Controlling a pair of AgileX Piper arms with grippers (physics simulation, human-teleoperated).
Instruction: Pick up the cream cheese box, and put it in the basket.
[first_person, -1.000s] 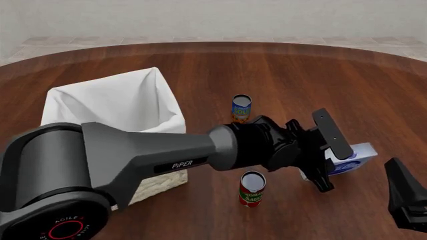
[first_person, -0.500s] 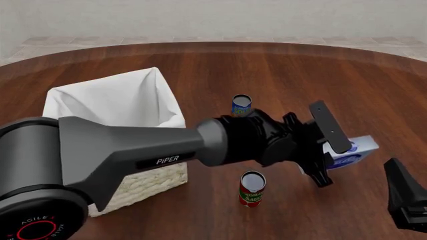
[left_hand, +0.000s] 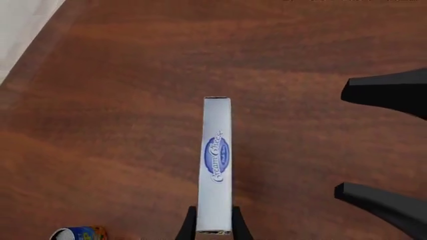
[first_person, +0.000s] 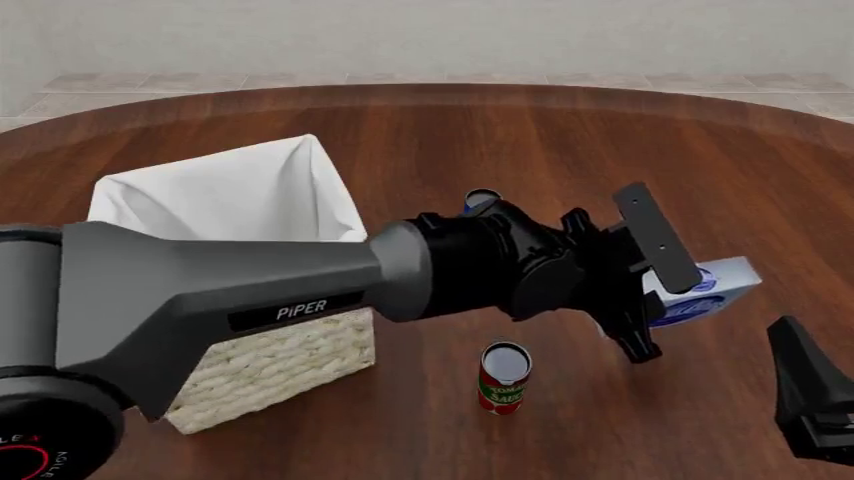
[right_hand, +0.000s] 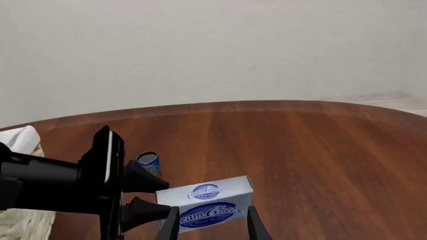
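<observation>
In the front view, right of centre, the left gripper (first_person: 650, 290) holds the cream cheese box (first_person: 701, 290) with its fingers (first_person: 654, 245) closed on the carton's near end, the box sticking out to the right above the desk (first_person: 601, 150). The left wrist view shows the box (left_hand: 216, 165) edge-on, pinched between two finger tips at bottom centre. The basket (first_person: 247, 270) sits at left. The right gripper (right_hand: 212, 225) has its fingers spread, holding nothing; its wrist view shows the box's broad logo face (right_hand: 207, 202), which the left wrist view lacks.
</observation>
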